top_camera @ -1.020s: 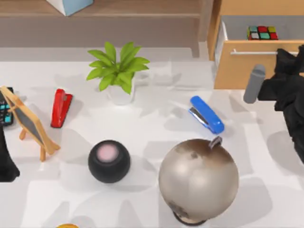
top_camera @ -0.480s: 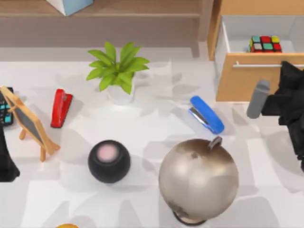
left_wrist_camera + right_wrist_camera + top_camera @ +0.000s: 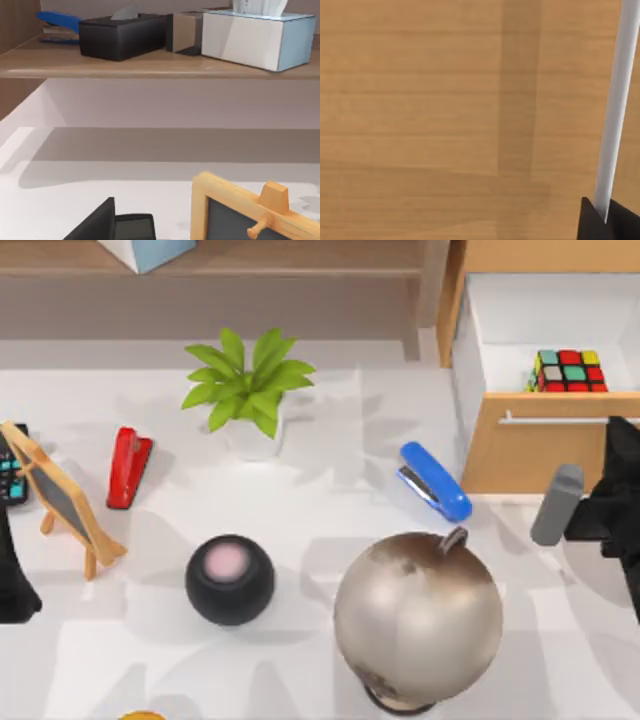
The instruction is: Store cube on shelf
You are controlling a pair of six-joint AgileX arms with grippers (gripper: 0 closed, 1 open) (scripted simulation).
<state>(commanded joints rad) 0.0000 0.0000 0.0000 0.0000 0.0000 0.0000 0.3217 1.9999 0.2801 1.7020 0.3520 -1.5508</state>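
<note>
On your table point(image 3: 330, 530) you have a potted plant point(image 3: 250, 390) at the back, a red stapler point(image 3: 128, 467) to its left and a blue stapler point(image 3: 435, 481) to its right. Nearer you sit a black round speaker point(image 3: 229, 579) and a globe point(image 3: 418, 618). A small easel chalkboard point(image 3: 62, 497) stands at the left, just beside a calculator point(image 3: 10, 478).

From above I see the small Rubik's cube point(image 3: 570, 371) with red, green and yellow squares lying in the open white-lined drawer point(image 3: 500, 335) of the orange-wood cabinet, by its front panel. My right tool point(image 3: 618, 472) sits at the drawer's silver handle point(image 3: 555, 420). On the white counter point(image 3: 330, 530) stand a green potted plant point(image 3: 250, 388), a red stapler point(image 3: 128, 467), a blue stapler point(image 3: 436, 481), a black round speaker point(image 3: 229, 579), a brownish globe point(image 3: 418, 618) and a small wooden easel board point(image 3: 62, 498). The long light-brown shelf point(image 3: 260, 260) runs along the back.
</note>
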